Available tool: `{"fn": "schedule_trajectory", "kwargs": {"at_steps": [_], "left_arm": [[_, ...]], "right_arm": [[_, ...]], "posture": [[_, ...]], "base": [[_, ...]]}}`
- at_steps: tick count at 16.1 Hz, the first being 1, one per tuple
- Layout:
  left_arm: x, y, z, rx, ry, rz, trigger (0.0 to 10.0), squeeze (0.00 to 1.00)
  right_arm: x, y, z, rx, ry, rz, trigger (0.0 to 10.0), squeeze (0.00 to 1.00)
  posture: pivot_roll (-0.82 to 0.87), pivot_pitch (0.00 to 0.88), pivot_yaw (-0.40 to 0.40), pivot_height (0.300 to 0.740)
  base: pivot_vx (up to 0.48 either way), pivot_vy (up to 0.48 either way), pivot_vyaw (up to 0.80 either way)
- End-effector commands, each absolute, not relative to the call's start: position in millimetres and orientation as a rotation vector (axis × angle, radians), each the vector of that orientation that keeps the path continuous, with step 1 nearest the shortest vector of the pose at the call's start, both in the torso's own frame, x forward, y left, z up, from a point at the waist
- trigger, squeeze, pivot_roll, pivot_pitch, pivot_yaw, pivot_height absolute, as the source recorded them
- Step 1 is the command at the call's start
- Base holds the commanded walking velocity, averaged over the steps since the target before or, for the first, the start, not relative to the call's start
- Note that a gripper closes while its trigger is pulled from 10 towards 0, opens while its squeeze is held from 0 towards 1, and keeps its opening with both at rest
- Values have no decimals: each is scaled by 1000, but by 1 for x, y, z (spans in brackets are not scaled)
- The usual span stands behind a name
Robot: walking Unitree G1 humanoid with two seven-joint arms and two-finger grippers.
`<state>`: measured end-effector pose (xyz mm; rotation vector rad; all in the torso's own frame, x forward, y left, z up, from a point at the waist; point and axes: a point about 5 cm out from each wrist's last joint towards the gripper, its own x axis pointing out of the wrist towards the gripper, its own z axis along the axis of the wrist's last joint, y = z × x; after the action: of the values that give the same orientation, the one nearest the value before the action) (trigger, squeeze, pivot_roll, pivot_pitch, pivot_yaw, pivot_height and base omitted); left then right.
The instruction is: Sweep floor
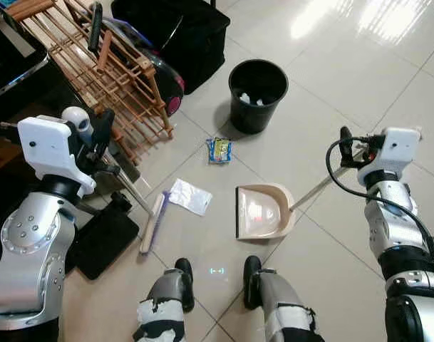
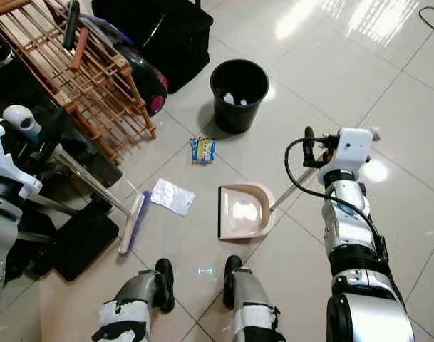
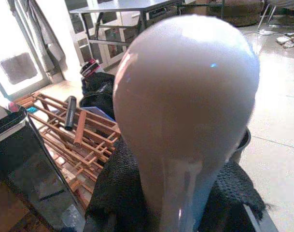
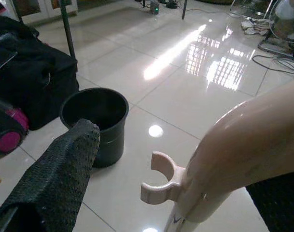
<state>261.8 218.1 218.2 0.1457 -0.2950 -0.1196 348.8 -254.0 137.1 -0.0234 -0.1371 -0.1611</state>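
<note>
Glossy tile could let the white wrapper (image 1: 189, 195) skid past the dustpan (image 1: 263, 211), whose handle stands between the right gripper's open fingers, while the left gripper (image 1: 99, 139) grips the broom (image 1: 154, 221).

a home room: glossy tiled floor (image 1: 359, 92), wooden shoe rack (image 1: 95, 71), black waste bin (image 1: 257, 95).

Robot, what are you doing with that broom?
It is holding it still. The left hand holds the broom, whose head rests on the floor by a white wrapper. The right hand is open around the handle of the dustpan, which lies flat on the tiles. A green packet lies between the dustpan and the black bin.
</note>
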Motion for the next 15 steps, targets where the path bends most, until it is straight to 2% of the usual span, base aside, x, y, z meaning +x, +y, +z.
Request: {"fn": "schedule_trajectory", "kwargs": {"at_steps": [1,2,3,4,10,11,13,14,15], "left_arm": [[259,221,225,161,-328,-116,10000,0],[259,221,225,161,-329,-118,10000,0],[259,221,225,162,-329,-119,10000,0],[259,221,225,161,-330,-121,10000,0],[259,221,226,164,-337,-133,10000,0],[259,220,227,165,-338,-136,10000,0],[260,218,226,162,-340,-144,10000,0],[260,218,226,160,-341,-149,10000,0],[260,217,225,159,-341,-155,10000,0]], "right_arm": [[344,-264,132,-25,-127,-208,3922,0],[344,-263,131,-23,-133,-217,9255,0],[344,-263,130,-23,-136,-218,9255,0],[343,-261,129,-18,-143,-217,10000,0],[340,-258,127,-4,-178,-228,10000,0],[340,-258,127,-2,-185,-230,0,0],[339,-260,124,9,-170,-244,0,0],[339,-261,122,12,-164,-254,10000,0],[338,-261,122,14,-164,-257,10000,0]], "posture": [[85,322,19,740],[85,322,19,740],[85,322,19,740],[89,314,24,740],[92,301,32,740],[92,299,32,740],[90,295,34,740],[90,293,34,740],[90,292,36,740]], "base": [[0,0,0],[0,0,0],[0,0,0],[0,0,0],[0,0,0],[0,0,0],[0,0,0],[0,0,0],[0,0,0]]}}
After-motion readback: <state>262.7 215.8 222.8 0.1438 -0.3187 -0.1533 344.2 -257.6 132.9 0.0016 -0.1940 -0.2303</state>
